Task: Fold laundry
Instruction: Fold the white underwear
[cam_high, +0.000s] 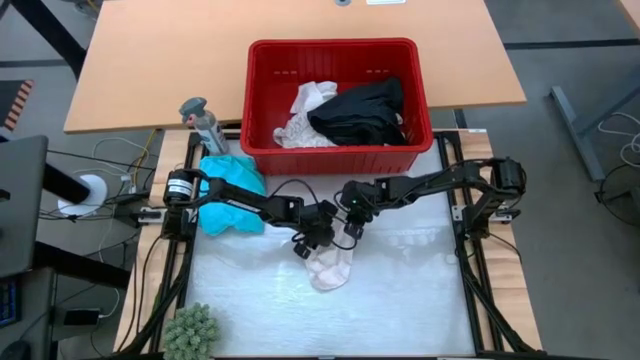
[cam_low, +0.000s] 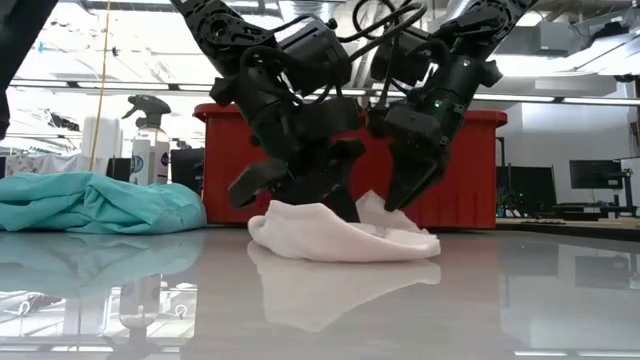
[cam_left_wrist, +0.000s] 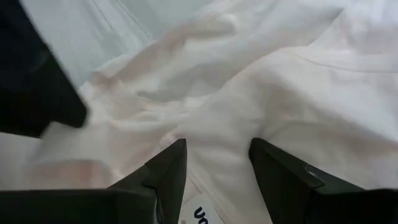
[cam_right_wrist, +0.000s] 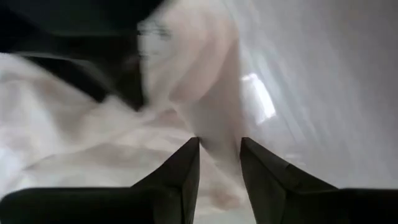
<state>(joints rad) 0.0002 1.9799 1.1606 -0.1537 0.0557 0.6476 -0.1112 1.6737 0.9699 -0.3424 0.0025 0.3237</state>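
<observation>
floor (cam_high: 570, 60): grey | desk (cam_high: 150, 60): wooden | monitors (cam_low: 590, 175): dark | ceiling (cam_low: 120, 40): bright

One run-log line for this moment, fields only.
stage: folding white garment mid-table | left gripper: open, over garment | right gripper: open, at garment | teal garment: aside | basket: black and white clothes
</observation>
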